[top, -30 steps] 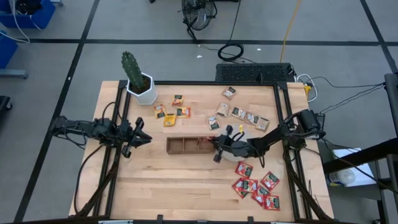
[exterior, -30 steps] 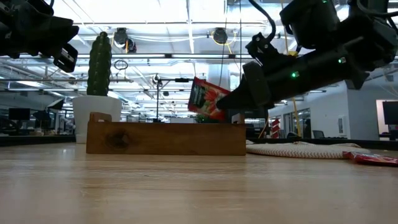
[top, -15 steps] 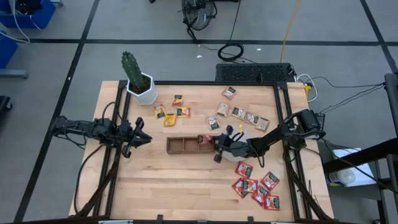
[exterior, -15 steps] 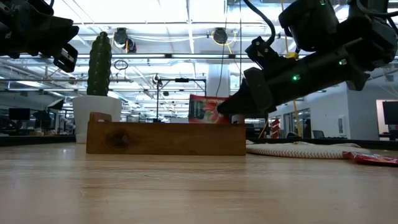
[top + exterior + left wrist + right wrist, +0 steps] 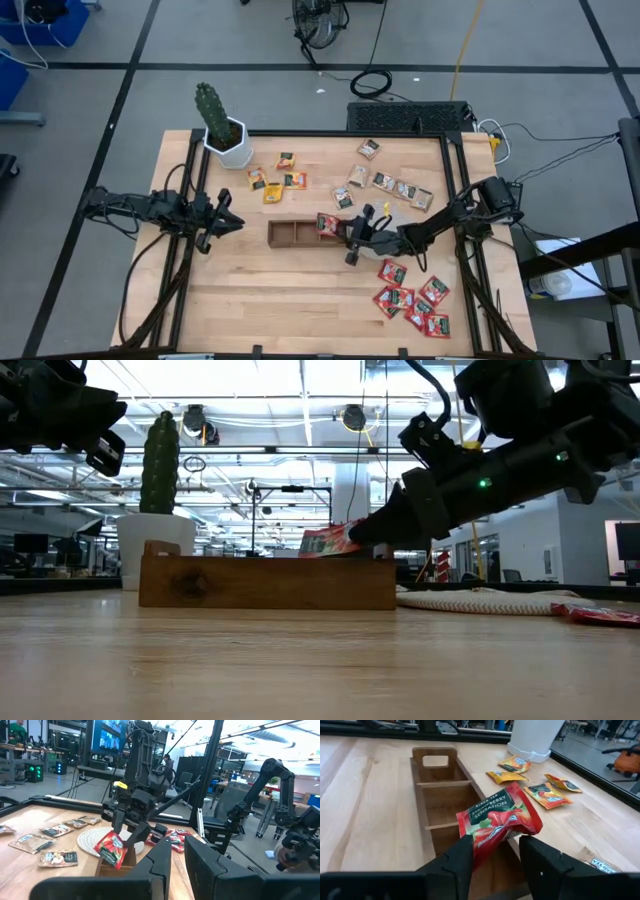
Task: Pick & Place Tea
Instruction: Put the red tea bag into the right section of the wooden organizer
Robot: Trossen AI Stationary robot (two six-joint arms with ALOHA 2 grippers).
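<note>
A red tea sachet point(image 5: 497, 817) lies tilted over the right end compartment of the wooden tray point(image 5: 290, 234), its far part on the tray's wall point(image 5: 328, 541). My right gripper point(image 5: 496, 852) is open and stands level at the tray's right end point(image 5: 347, 232), with the sachet's near end between its fingers. My left gripper point(image 5: 228, 222) waits at the table's left side, its fingers point(image 5: 165, 860) almost together with nothing between them. Yellow-orange sachets point(image 5: 275, 180), tan ones point(image 5: 388, 182) and red ones point(image 5: 410, 300) lie flat on the table. My right gripper has its fingers point(image 5: 465, 855) apart on either side of the red sachet's near end point(image 5: 485, 840), coming level from the table's right. I cannot tell whether they touch it. The sachet lies slanted on the tray's wall, label up.
A cactus in a white pot point(image 5: 225, 140) stands at the far left corner. A round woven disc point(image 5: 398, 212) lies under my right arm, right of the tray. Bare wood spreads in front of the tray point(image 5: 290, 285).
My right gripper has opened while staying at the tray's right end. The red sachet, which stood nearly upright above the tray, has tipped over and sunk until it lies almost flat on the tray's wall.
</note>
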